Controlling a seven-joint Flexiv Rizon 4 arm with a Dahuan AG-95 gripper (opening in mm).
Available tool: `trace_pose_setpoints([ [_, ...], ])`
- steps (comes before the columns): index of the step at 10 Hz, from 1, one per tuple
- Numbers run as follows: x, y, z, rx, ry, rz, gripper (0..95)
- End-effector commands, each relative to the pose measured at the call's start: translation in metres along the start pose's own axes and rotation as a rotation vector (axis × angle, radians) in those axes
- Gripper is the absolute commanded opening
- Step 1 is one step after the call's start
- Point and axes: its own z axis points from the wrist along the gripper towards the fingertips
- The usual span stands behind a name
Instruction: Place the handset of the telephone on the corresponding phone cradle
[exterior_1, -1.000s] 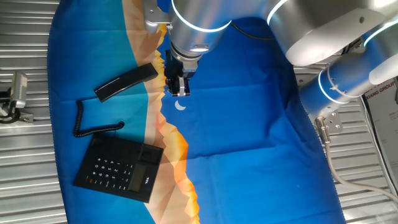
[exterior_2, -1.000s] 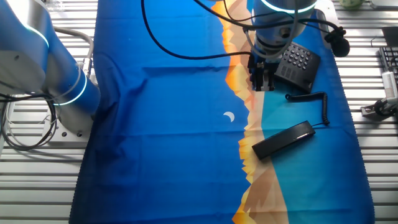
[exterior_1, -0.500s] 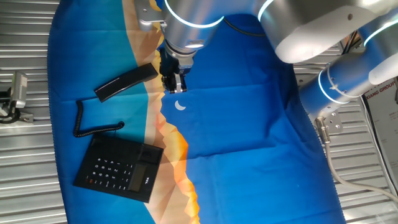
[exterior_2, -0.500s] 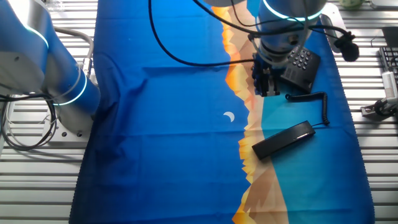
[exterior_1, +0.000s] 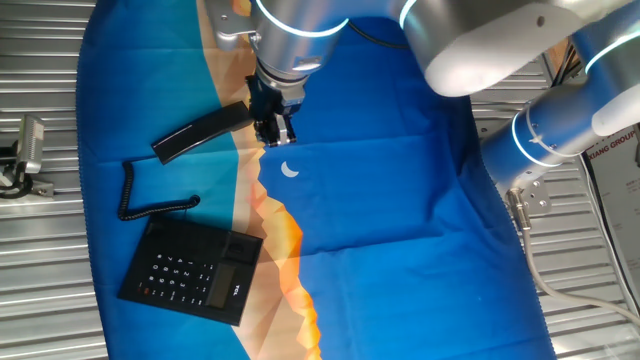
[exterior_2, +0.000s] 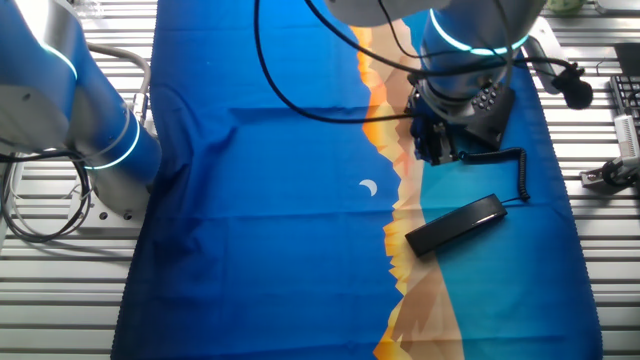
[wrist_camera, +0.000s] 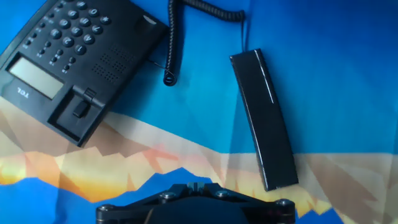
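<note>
Blue cloth (exterior_1: 400, 200) with an orange and tan pattern covers the table, and the phone parts lie on it. My task thing, the handset (exterior_1: 203, 132), is a long black bar. It lies flat on the cloth, off its base and a bit apart from it. A curly black cord (exterior_1: 140, 200) runs from it to the telephone (exterior_1: 192, 270), which sits lower down in one fixed view. The phone cradle (wrist_camera: 79, 112) is the sunk strip beside the keys, and nothing is in it yet.

My gripper (exterior_1: 272, 128) hangs just beside one end of the handset, above the cloth and not touching it. My fingers hold nothing. They are closed together, though the hand view shows only my black body at the bottom edge.

I think my job right now is to get over the handset. To do it well, I should move above the middle of the bar, turn so my fingers go across its narrow sides, and come straight down. I should watch the cord so it does not snag.
</note>
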Motion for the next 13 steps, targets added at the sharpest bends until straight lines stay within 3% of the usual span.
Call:
trace_pose_setpoints([
  [1, -0.005, -0.005, 0.004, -0.005, -0.002, -0.047, 0.0],
  [6, -0.017, -0.022, 0.008, -0.015, -0.001, -0.115, 0.0],
  [13, -0.022, -0.035, 0.021, 0.002, -0.001, -0.147, 0.0],
])
